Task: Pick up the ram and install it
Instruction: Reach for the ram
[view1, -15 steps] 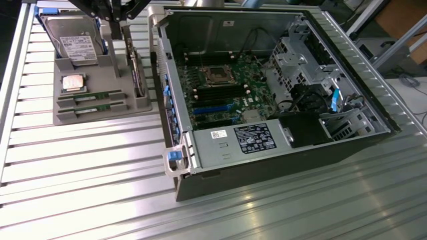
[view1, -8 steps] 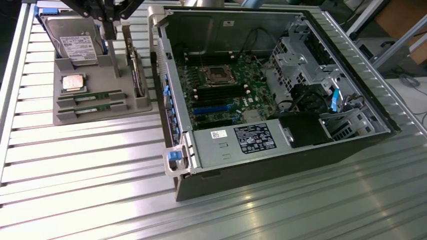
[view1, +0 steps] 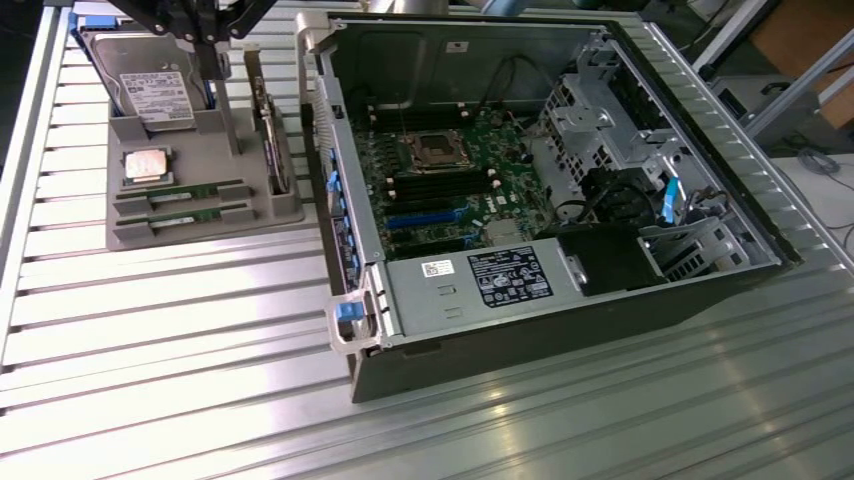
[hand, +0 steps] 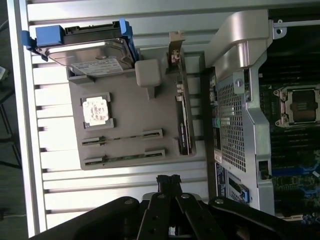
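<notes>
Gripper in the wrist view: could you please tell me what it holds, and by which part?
Nothing: the gripper is shut and empty; the ram sticks rest in the tray.

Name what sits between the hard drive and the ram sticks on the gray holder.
The square silver CPU chip lies there, in its own pocket of the gray holder; exterior and wrist views both show it.

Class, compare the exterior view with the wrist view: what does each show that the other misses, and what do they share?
Exterior view: the labelled power supply and the drive cage. Wrist view: the perforated case wall. Shared: the grey tray with two ram sticks, CPU chip and hard drive, plus the motherboard's CPU socket.
</notes>
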